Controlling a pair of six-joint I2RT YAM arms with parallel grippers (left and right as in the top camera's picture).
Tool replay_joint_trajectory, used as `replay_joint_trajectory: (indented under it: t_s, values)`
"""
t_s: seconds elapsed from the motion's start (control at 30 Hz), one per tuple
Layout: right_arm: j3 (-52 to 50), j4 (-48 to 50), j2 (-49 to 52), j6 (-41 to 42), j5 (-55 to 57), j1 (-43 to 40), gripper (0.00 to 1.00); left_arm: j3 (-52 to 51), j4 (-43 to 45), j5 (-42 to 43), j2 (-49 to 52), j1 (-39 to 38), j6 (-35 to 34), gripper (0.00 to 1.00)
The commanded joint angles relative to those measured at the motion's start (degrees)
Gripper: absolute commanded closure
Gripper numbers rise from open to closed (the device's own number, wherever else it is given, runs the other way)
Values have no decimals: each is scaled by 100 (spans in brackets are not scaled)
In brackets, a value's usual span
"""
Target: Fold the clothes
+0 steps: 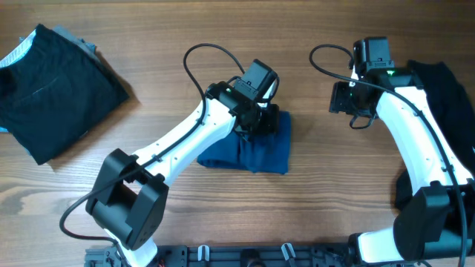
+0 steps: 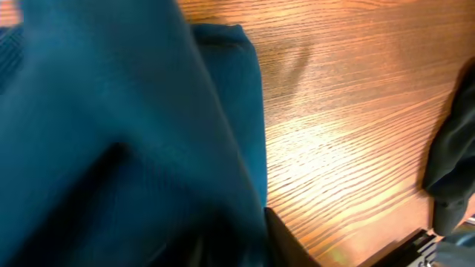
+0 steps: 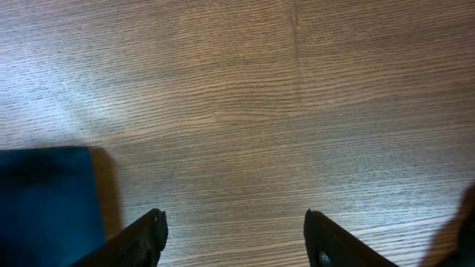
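Note:
A blue garment point(image 1: 249, 152) lies partly folded in the middle of the table. My left gripper point(image 1: 257, 122) is at its far edge and is letting go of the cloth. In the left wrist view the blue cloth point(image 2: 126, 126) fills the left side and covers the jaws; only one dark finger point(image 2: 286, 241) shows. My right gripper point(image 1: 341, 98) is open and empty over bare wood to the right of the garment. Its fingertips point(image 3: 234, 222) frame bare table, with the garment's edge point(image 3: 44, 200) at the lower left.
A folded black garment point(image 1: 56, 93) with a light collar lies at the far left. A pile of dark clothing point(image 1: 454, 96) lies at the right edge, partly under the right arm; it shows in the left wrist view point(image 2: 453, 156). The wooden table point(image 1: 334, 185) is bare elsewhere.

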Motion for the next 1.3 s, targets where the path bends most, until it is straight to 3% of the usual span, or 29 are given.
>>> replay_joint_trajectory:
  t_s: [0.0, 0.1, 0.2, 0.27, 0.5, 0.63, 0.77, 0.87, 0.93, 1.13, 1.27]
  values:
    - [50, -2, 13, -59, -243, -9, 32, 87, 313, 774, -22, -26, 387, 37]
    - [50, 15, 13, -509, -1099, -9, 30, 221, 221, 1137, -538, 483, 1226, 33]
    - [50, 103, 13, -1639, -3230, -7, 30, 223, 168, 1078, -1154, 1453, 1200, 32]
    - [48, 101, 13, -2168, -4739, 59, 31, 221, -15, 1075, -1355, 2216, 1086, 25]
    - [-61, 730, 205, -2146, -5261, 1314, 31, 197, -809, 1075, -1143, 3869, 1008, 23]
    - [-61, 1460, 638, -1902, -4959, 2181, 29, 197, -1043, 1027, -973, 3982, 1019, 19]
    - [-61, 1408, 1300, -651, -2664, 2277, 32, 197, -1064, 1027, -964, 3985, 1021, 19]
    - [-57, 382, 1377, 699, -232, 1923, 35, 197, -1165, 852, -964, 3985, 1034, 18]
    - [-55, -83, 1220, 892, 487, 1408, 35, 197, -1204, 684, -964, 3982, 1036, 18]
    - [-55, -415, 1102, 658, 411, 706, 35, 197, -1200, 686, -960, 3945, 1034, 17]
    - [92, -334, 581, -59, -1244, 697, 37, 197, -1130, 684, -785, 3628, 1080, 12]
